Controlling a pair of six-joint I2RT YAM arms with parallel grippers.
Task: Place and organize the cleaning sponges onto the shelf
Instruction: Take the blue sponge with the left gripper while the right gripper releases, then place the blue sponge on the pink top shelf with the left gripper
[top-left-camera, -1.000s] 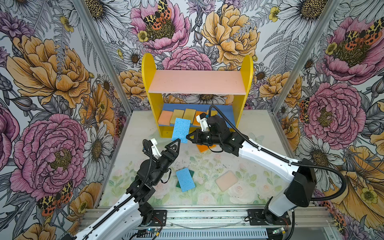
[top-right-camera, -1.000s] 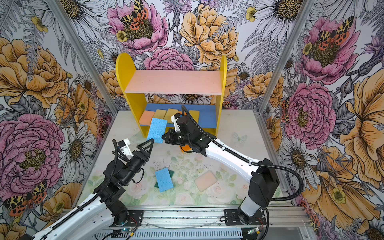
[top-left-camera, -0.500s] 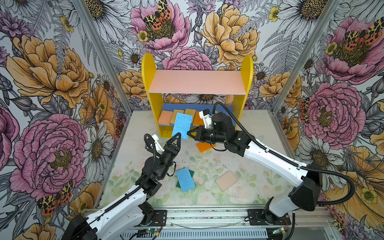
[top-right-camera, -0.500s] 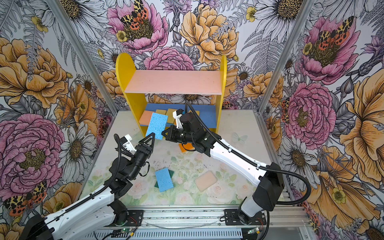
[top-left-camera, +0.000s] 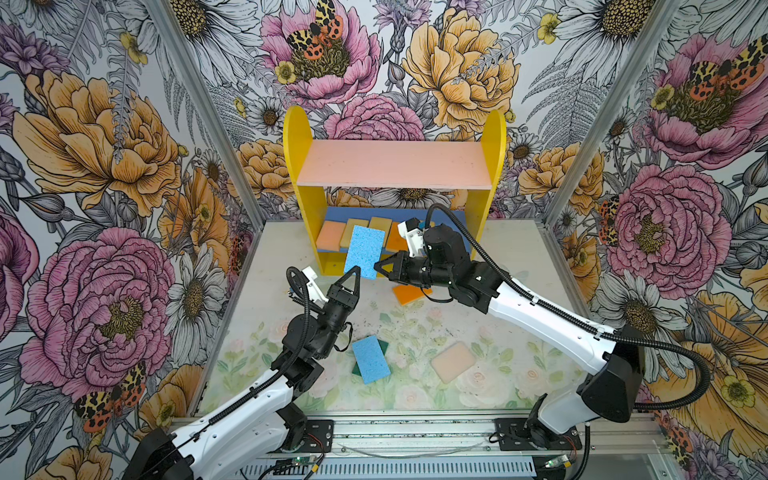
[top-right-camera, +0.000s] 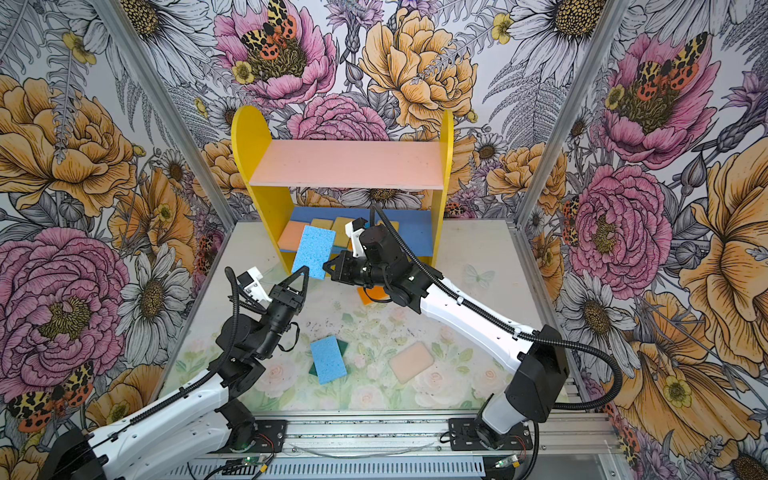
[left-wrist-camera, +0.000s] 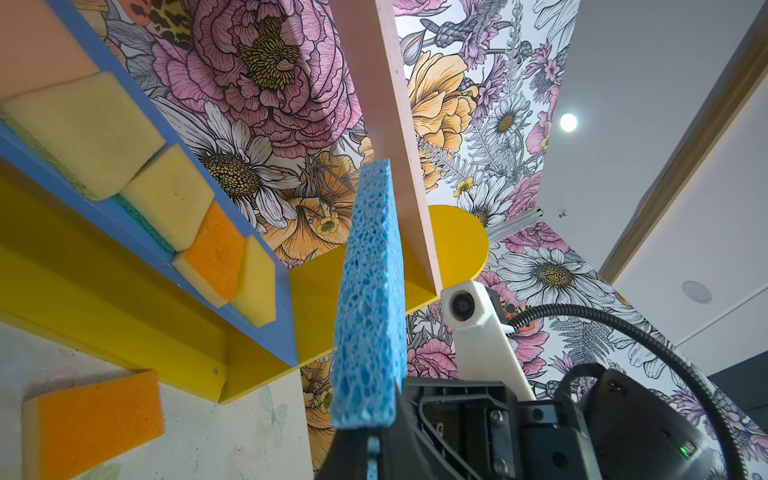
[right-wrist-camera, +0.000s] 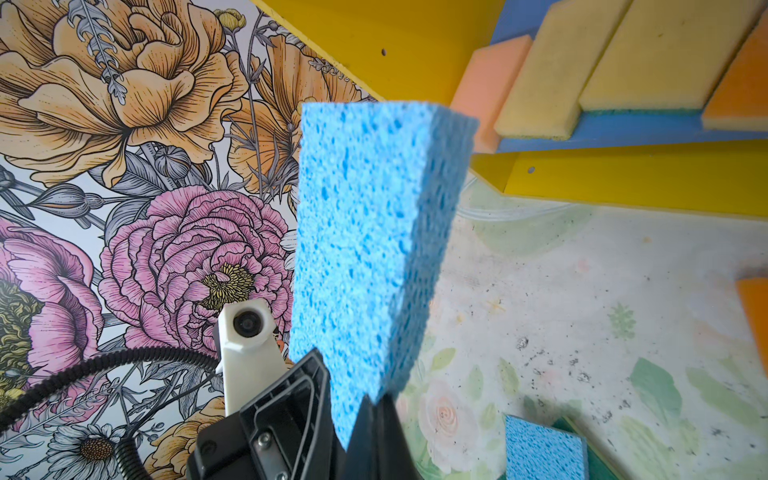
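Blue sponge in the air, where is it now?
In both top views the blue sponge hangs left of centre, just in front of the shelf, gripped at its near edge by the left gripper and right gripper.

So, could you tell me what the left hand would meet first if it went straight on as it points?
The left hand, shut on the raised blue sponge, points at the shelf, so it would likely meet that first. Which board is unclear.

Floral-print table (top-left-camera: 415, 399): yellow-sided two-tier wooden shelf (top-left-camera: 309, 216); flat orange foam sponge (top-left-camera: 409, 293); blue foam sponge (top-left-camera: 370, 359) overlapping dark green sponge (top-left-camera: 381, 345); peach-pink foam sponge (top-left-camera: 454, 362). Blue lower board (top-right-camera: 415, 237): row of peach, yellow and orange foam sponges (top-left-camera: 376, 224).
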